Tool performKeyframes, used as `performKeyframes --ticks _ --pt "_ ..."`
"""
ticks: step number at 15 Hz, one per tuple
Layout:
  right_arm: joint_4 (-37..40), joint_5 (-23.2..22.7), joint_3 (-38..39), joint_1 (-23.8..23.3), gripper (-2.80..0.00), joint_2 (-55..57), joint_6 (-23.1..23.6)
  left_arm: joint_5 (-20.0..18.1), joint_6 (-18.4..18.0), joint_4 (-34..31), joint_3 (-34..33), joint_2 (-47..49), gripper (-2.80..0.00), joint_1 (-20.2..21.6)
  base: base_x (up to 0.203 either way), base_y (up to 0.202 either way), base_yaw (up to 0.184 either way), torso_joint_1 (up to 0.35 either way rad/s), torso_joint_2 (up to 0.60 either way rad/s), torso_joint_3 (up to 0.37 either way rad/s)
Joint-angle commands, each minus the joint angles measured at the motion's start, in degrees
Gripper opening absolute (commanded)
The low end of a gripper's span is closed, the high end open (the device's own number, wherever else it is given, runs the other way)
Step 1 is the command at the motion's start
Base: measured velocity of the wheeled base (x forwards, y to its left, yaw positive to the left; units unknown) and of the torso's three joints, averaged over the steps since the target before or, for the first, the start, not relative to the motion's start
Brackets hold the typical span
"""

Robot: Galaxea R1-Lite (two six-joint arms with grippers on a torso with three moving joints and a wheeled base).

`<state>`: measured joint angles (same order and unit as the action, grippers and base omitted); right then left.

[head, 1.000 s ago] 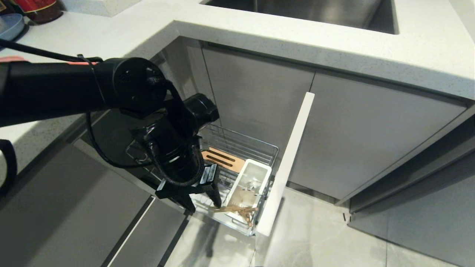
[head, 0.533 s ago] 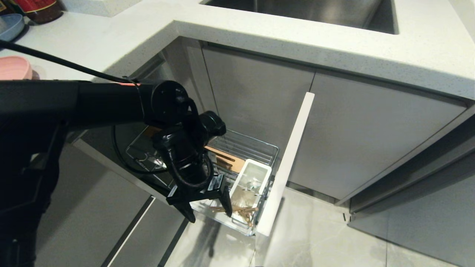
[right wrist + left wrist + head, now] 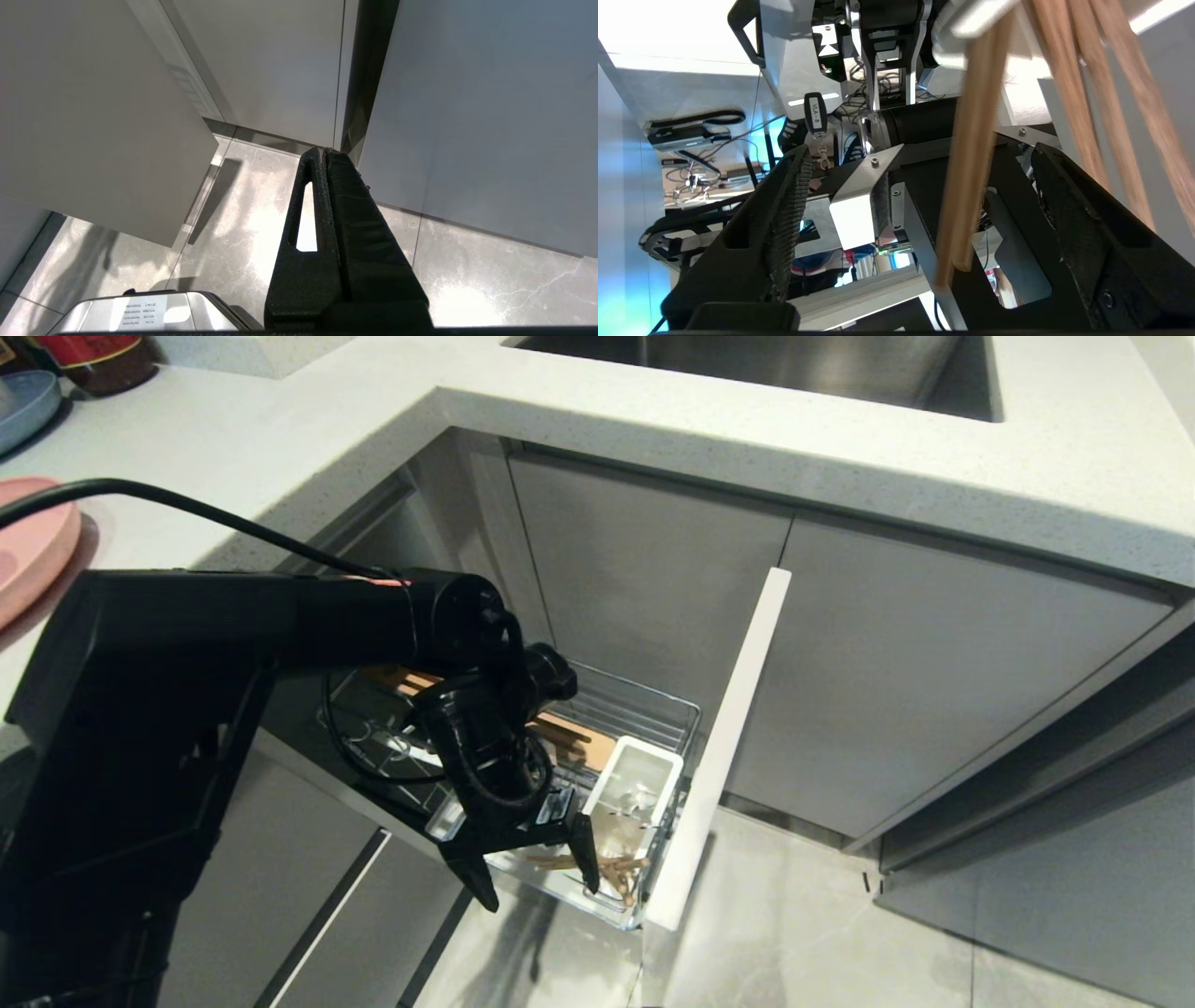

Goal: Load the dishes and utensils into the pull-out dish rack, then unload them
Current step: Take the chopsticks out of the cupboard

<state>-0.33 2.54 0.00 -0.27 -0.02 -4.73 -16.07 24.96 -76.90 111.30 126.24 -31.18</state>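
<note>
So the black left gripper [image 3: 532, 868] is hanging low over the front end of the chrome wire pull-out dish rack [image 3: 653, 709], fingers spread wide and holding nothing, pointing mostly down. Right between and just past those fingers are the plain light wooden chopsticks [image 3: 597, 866], lying propped at an angle near the white plastic utensil box [image 3: 638, 775], ends sticking out past its front rim, which I'd guess is just how they settle with nothing gripping them. The rack is pulled out from under the speckled white countertop [image 3: 747, 439] so the arm can reach in from above. The big matte pink plate [image 3: 33, 546] sits up on the counter, well apart. The right gripper [image 3: 322, 186] is pressed shut, parked well above the floor.
</note>
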Motion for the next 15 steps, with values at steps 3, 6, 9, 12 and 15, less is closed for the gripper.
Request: performKeyframes --ticks 3,6,9,12,15 --pt "0.0 0.0 0.0 0.0 -2.8 -0.2 0.0 -0.2 -0.4 -0.4 0.1 1.5 0.0 0.9 0.0 0.0 0.0 0.0 0.0 0.0" --pt "0.0 0.0 0.0 0.0 -2.8 -0.2 0.0 -1.5 -0.5 0.1 0.1 1.7 0.0 0.8 0.0 0.0 0.0 0.0 0.0 0.0" --pt "0.0 0.0 0.0 0.0 -2.8 -0.2 0.0 -2.7 -1.2 0.0 0.1 2.0 0.0 0.8 0.0 0.0 0.0 0.0 0.0 0.0" --pt "0.0 0.0 0.0 0.0 -2.8 -0.2 0.0 -2.7 -1.3 0.1 0.2 1.9 0.0 0.9 0.0 0.0 0.0 0.0 0.0 0.0" --pt "0.0 0.0 0.0 0.0 -2.8 -0.2 0.0 -2.6 -1.2 0.3 0.2 1.8 0.0 0.9 0.0 0.0 0.0 0.0 0.0 0.0"
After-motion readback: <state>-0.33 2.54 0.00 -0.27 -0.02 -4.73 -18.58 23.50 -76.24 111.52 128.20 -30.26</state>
